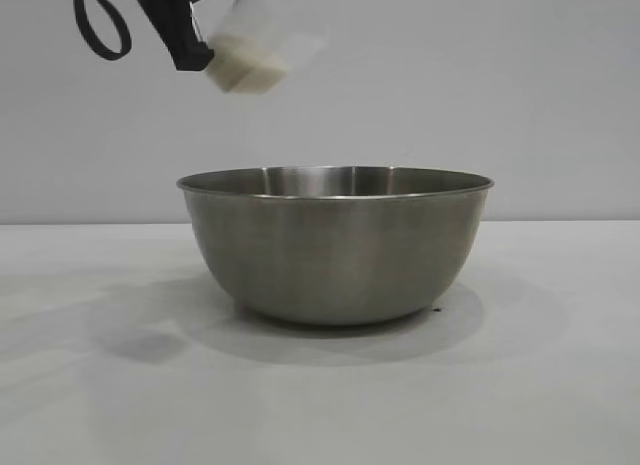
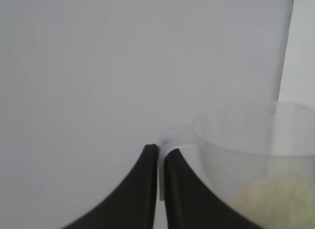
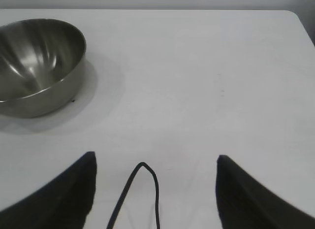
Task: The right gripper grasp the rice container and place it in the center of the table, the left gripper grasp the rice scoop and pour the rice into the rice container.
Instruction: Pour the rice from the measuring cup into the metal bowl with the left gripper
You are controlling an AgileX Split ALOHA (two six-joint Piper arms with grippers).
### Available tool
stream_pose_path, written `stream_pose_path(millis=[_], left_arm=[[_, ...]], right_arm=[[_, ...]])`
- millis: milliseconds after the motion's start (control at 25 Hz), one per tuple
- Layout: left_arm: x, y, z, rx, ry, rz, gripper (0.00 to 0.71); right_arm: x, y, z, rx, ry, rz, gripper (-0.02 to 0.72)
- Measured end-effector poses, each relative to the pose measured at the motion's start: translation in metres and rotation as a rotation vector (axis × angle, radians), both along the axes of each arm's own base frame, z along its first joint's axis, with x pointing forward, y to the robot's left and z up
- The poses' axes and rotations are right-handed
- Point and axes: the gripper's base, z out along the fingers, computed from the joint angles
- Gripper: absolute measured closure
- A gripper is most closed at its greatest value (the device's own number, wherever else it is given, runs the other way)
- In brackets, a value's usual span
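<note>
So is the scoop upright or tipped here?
Tipped. The scoop hangs tilted in the left gripper above the bowl, rice still inside it.

No readable text, labels, brands, numbers or signs anywhere, none on any surface

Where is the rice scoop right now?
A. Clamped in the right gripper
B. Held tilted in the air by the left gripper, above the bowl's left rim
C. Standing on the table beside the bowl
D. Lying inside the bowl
B: the left gripper is shut on the handle of the rice scoop, which hangs tilted with rice in it above the left rim of the rice container; the right gripper stands open and empty.
</note>
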Motion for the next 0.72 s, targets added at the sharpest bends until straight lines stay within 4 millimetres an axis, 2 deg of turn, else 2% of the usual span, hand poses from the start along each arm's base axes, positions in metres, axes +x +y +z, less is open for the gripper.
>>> stream_pose_path(millis=[400,720], left_arm=[[-0.007,-0.007,-0.006,0.204,-0.164,-0.073,0.71],[-0.011,-0.02,-0.022,0.409,-0.318,-0.113,0.71]], right_arm=[[0.0,0.0,0.0,0.002,0.0,0.001,0.265],[0.0,0.0,0.0,0.002,0.0,0.001,0.265]])
